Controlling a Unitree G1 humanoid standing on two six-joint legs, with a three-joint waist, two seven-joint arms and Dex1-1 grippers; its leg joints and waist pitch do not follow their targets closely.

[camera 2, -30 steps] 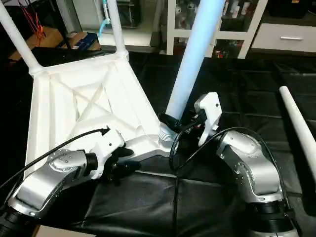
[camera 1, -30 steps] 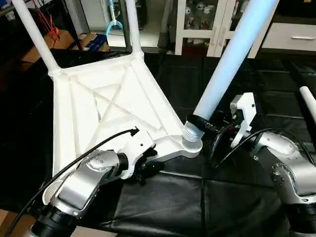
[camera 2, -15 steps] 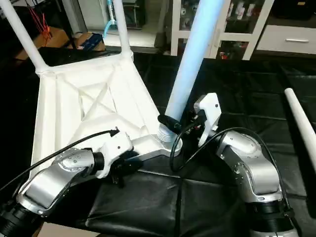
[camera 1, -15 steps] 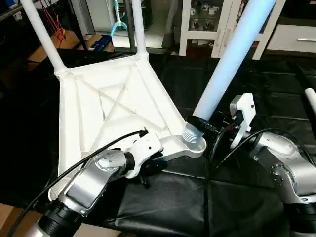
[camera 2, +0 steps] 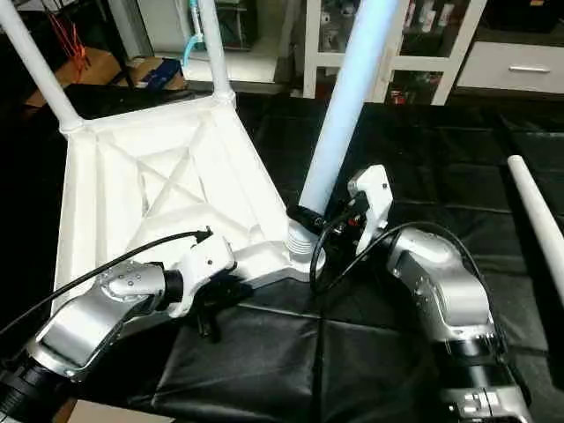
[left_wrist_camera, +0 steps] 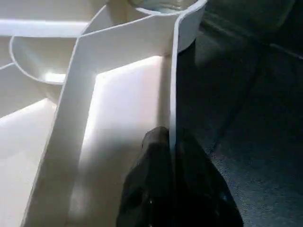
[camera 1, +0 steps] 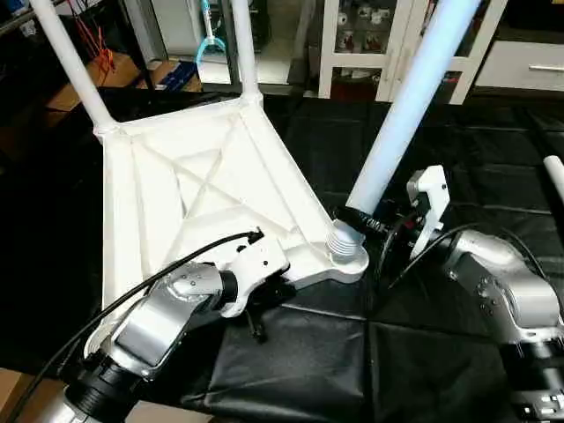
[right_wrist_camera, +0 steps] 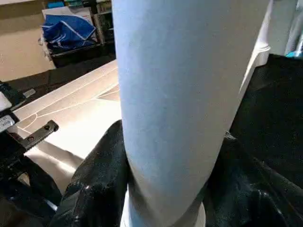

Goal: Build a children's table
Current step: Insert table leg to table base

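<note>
My left gripper point(left_wrist_camera: 171, 189) pinches the near rim of the tabletop point(camera 1: 176, 211), which lies underside up on the black mat point(camera 1: 423, 352); my dark fingers show at the rim from the head view. Two far legs point(camera 1: 75, 70) stand in their sockets, their tops cut off. My right gripper point(camera 1: 357, 218) clasps the third leg point(camera 1: 397, 115) just above its threaded end at the near socket point(camera 1: 346, 258). A fourth leg point(camera 2: 538, 220) lies at right, partly cropped.
</note>
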